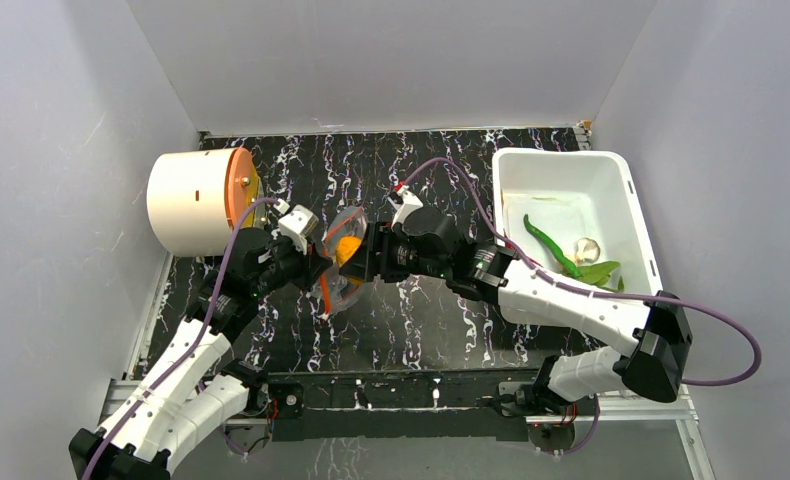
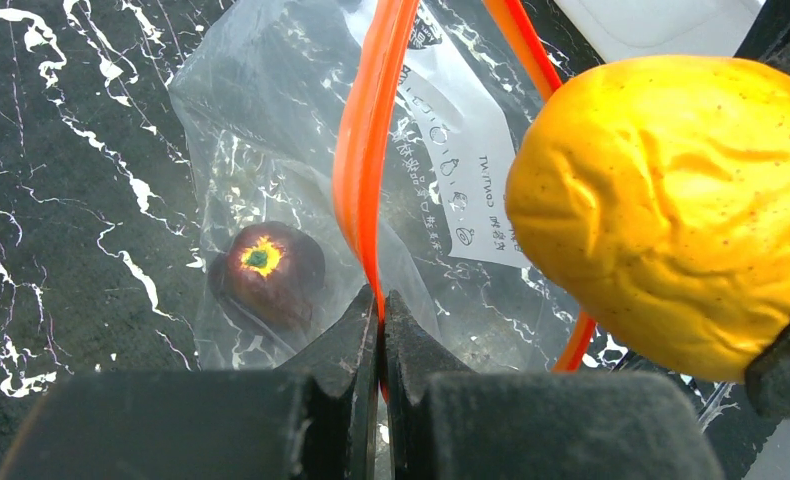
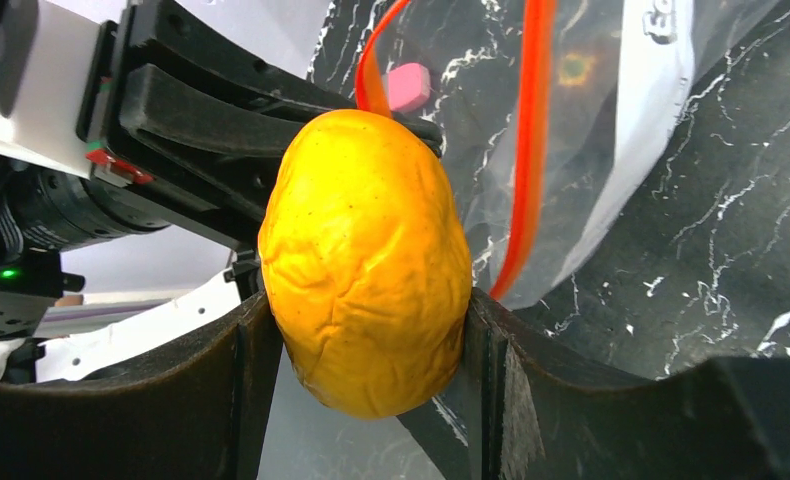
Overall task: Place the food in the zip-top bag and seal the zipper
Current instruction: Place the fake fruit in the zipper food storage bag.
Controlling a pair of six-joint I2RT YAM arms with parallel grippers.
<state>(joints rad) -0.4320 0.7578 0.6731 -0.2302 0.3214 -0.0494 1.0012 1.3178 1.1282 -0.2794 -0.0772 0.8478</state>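
Closest in, the right gripper (image 3: 366, 330) is clenched on the orange fruit (image 3: 366, 260), one finger pressed to each side of it. It holds the fruit at the open mouth of the bag, out over the middle of the bench (image 1: 411, 170), a little toward the left edge.

The white bin (image 1: 551, 180) sits in the far right corner with the green pepper (image 1: 551, 245) and the whitish garlic-like piece (image 1: 586, 247) inside; I can't spot a red chilli. A cream cylinder (image 1: 191, 200) lies on its side in the far left corner.

The zip-top bag (image 2: 271, 130) hangs from the left gripper (image 2: 381, 320), which is pinched tight on one lip of the zipper (image 2: 366, 150). The other lip bows away, so the mouth gapes. The dark maroon fruit (image 2: 268, 270) is already at the bottom.

I'd say this is the loading step, second item of several. Next, the fruit needs to pass between the two orange lips before the fingers let go, or it may catch the rim and roll off.
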